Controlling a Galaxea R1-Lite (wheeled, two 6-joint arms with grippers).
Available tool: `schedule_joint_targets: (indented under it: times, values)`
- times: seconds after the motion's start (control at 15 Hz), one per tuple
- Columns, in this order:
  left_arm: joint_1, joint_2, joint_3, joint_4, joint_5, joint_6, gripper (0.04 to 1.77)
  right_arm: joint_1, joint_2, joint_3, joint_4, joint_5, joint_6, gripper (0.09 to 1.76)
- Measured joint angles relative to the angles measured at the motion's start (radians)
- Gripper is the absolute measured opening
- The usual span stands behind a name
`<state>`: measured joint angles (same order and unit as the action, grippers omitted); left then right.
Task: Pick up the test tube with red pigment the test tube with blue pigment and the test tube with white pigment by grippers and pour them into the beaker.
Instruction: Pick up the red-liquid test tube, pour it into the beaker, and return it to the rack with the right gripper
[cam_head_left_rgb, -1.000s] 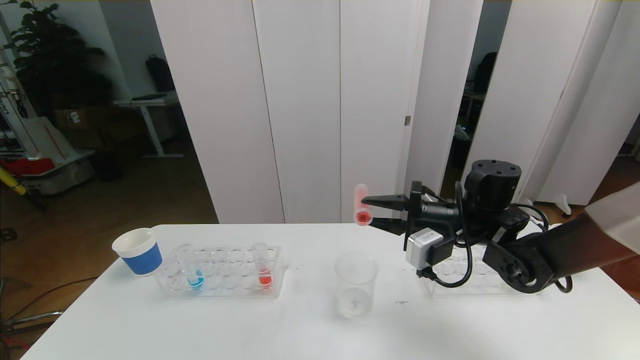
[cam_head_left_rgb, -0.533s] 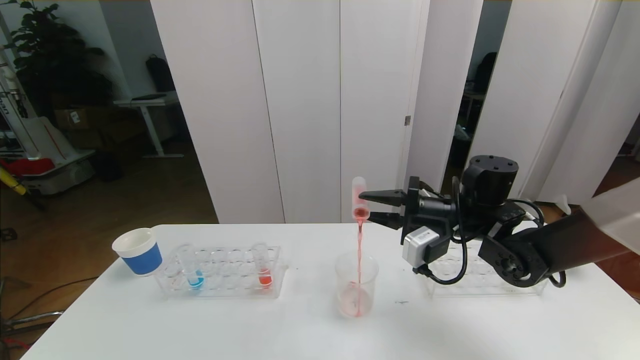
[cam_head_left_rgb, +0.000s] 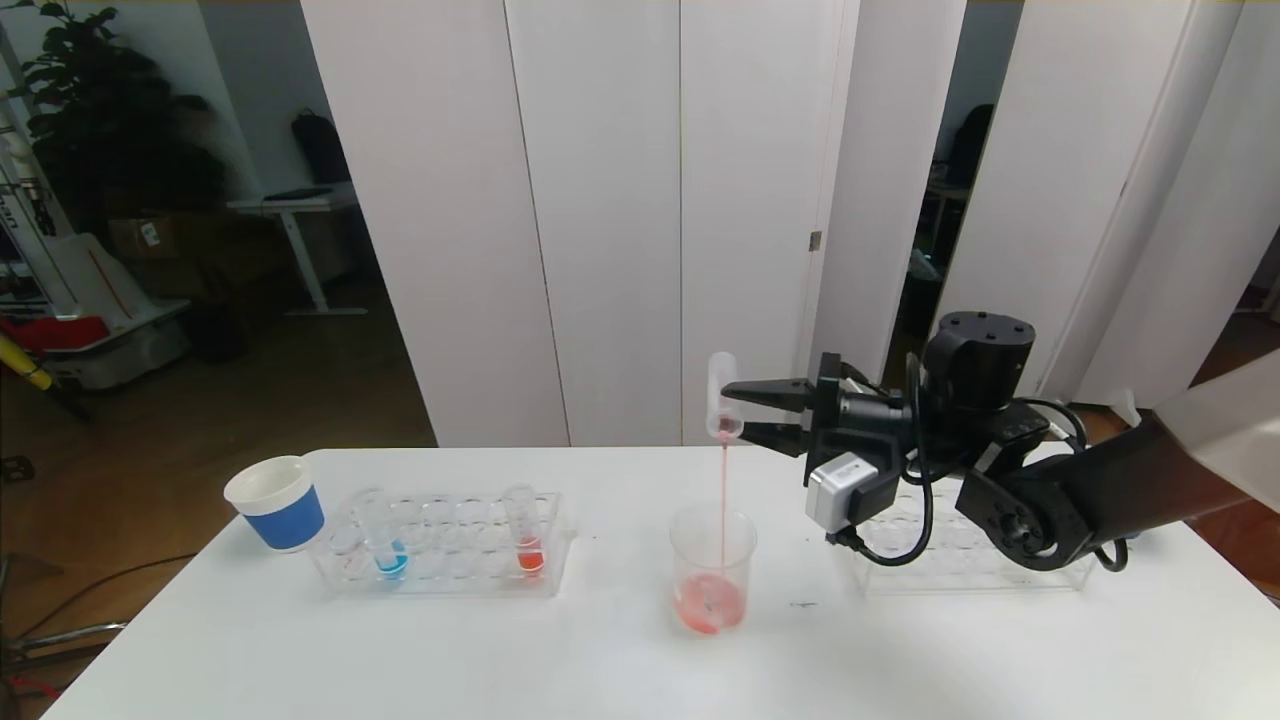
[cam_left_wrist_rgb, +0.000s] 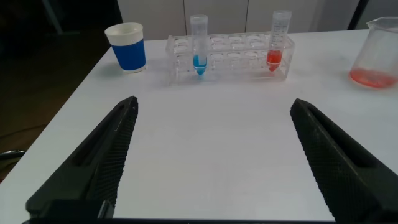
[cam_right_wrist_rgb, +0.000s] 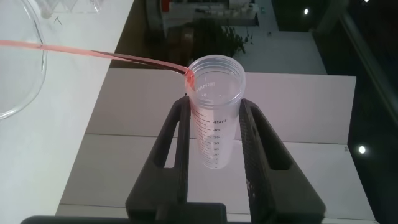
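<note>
My right gripper (cam_head_left_rgb: 733, 410) (cam_right_wrist_rgb: 214, 107) is shut on the test tube with red pigment (cam_head_left_rgb: 721, 393) (cam_right_wrist_rgb: 215, 102), held mouth-down over the beaker (cam_head_left_rgb: 712, 570) (cam_left_wrist_rgb: 378, 53). A thin red stream (cam_head_left_rgb: 724, 490) (cam_right_wrist_rgb: 93, 55) falls from the tube's rim into the beaker, where red liquid pools at the bottom. The tube looks nearly drained. The test tube with blue pigment (cam_head_left_rgb: 386, 542) (cam_left_wrist_rgb: 199, 42) stands in the left rack (cam_head_left_rgb: 440, 548) (cam_left_wrist_rgb: 230, 61). The test tube with white pigment is out of view. My left gripper (cam_left_wrist_rgb: 214, 104) hangs open above the table's near side, holding nothing.
Another tube of orange-red liquid (cam_head_left_rgb: 526, 535) (cam_left_wrist_rgb: 279, 40) stands at the left rack's right end. A blue-and-white paper cup (cam_head_left_rgb: 277, 503) (cam_left_wrist_rgb: 127, 46) sits left of that rack. A second clear rack (cam_head_left_rgb: 965, 565) lies under my right arm.
The held tube has tipped further and red liquid has begun streaming out. The beaker, clear a second ago, now holds a red pool. The tube has nearly emptied.
</note>
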<state>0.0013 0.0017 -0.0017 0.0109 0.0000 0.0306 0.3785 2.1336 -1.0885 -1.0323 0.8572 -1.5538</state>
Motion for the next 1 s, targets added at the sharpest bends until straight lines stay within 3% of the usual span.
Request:
schedule_joint_targets:
  times: [1.0]
  values:
    - [0.0,0.0,0.0,0.0,0.0,0.0,1.75,-0.005,0.001,-0.032,0.009,-0.004,-0.071,0.59]
